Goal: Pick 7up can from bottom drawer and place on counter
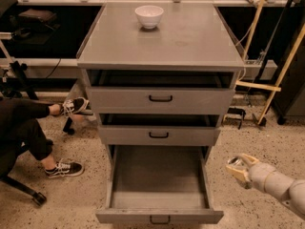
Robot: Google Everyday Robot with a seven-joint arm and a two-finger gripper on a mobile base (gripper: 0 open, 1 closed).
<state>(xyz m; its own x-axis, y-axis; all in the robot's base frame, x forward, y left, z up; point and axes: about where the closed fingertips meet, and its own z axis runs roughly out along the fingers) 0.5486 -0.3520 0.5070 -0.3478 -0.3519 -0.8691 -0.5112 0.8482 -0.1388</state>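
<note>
Can (233, 161) is clamped in gripper (238, 168), right of open bottom drawer (159, 217), above floor; long axis tilted, round end faced up-left.

My arm (279, 184) reaches in from the lower right corner, its pale, rounded links running up and to the left. At its end my gripper (237, 169) points left, low in the view. It hangs just outside the right side of the open bottom drawer (157, 175), apart from it and higher than its inside. My yellowish fingers (249, 158) are closed around the 7up can (234, 161), whose silvery round end faces up and left. My wrist is roughly level.
</note>
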